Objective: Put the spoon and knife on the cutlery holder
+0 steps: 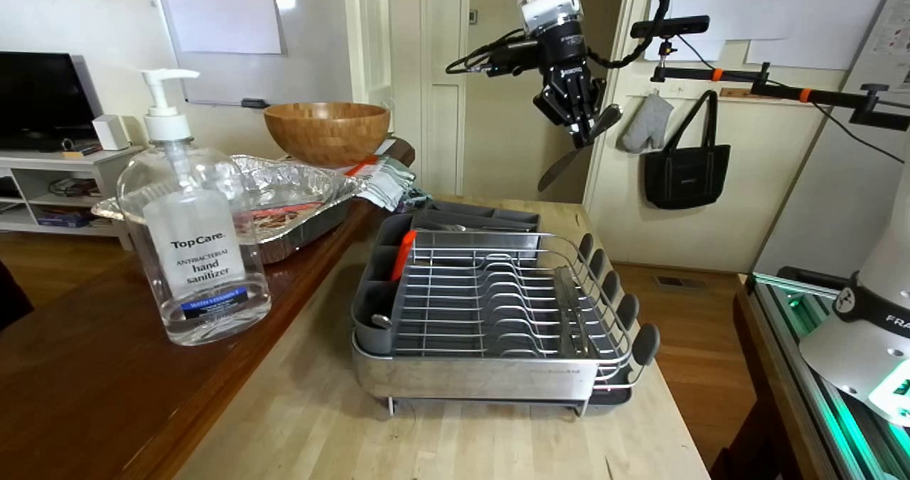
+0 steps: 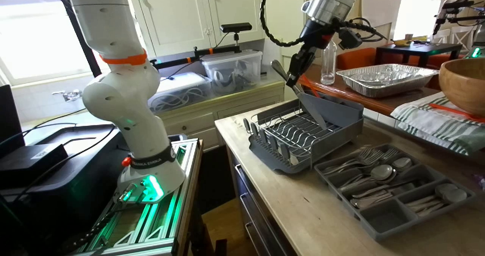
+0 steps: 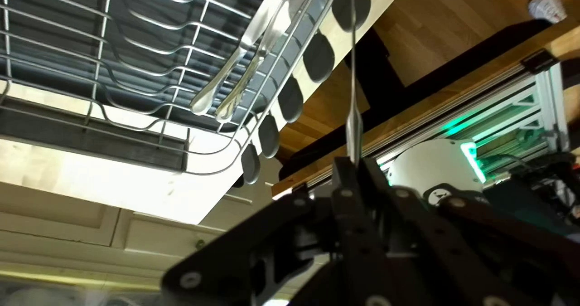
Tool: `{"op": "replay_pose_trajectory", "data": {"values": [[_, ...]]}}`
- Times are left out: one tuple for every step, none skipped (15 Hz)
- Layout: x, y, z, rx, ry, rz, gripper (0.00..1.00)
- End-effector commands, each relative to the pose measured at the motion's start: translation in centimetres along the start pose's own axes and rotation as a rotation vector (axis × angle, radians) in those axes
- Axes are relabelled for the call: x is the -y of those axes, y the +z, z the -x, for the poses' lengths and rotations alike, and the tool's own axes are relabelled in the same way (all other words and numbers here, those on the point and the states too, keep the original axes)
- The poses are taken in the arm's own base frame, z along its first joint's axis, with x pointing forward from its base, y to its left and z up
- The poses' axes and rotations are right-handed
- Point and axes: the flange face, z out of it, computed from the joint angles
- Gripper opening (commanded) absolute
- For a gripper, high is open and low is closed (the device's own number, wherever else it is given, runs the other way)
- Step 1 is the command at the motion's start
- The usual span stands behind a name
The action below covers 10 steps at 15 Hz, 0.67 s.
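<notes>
A: A pale wooden counter (image 1: 298, 395) stretches from near to far, and on it stands a silver wire dish rack (image 1: 476, 378) with a metal front!
B: Look, in an exterior view: just beside that rack, at the near right, lies a compartmented grey plastic cutlery tray (image 2: 386, 215).
A: And up in the air, a black jointed gripper (image 1: 583, 139)! Anything in it?
B: Oh yes, fingers clenched on a flat silver metal knife (image 2: 312, 110), tilted, blade slanting down, clear of the counter!
A: What about smaller pieces?
B: Shiny silver metal spoons (image 2: 381, 171) lie in that tray! And a small rounded silver tip (image 1: 382, 320) shows at the rack's near left corner in an exterior view; spoon or not, I can't tell.
</notes>
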Motion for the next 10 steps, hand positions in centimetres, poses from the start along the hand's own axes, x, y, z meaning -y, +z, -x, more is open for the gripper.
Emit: {"op": "replay_pose_trajectory", "data": {"values": [[3.1, -0.2, 1.5, 0.082, -0.168, -0.071, 0.02], [4.1, -0.2, 2.1, 0.101, -0.213, -0.093, 0.02], [-1.1, 0.5, -1.1, 0.133, -0.21, -0.1, 0.02], [-0.7, 0.7, -0.5, 0.143, -0.199, -0.088, 0.02], [-1.3, 1.0, -0.7, 0.163, -0.204, -0.107, 0.02], [-1.1, 1.3, 0.0, 0.181, -0.238, -0.124, 0.02], [-1.6, 1.7, -0.2, 0.208, -0.268, -0.131, 0.02], [-3.3, 2.6, -1.4, 0.236, -0.275, -0.129, 0.02], [-2.8, 2.7, -0.8, 0.245, -0.277, -0.122, 0.02], [-2.7, 2.8, -0.4, 0.256, -0.284, -0.116, 0.02]]}}
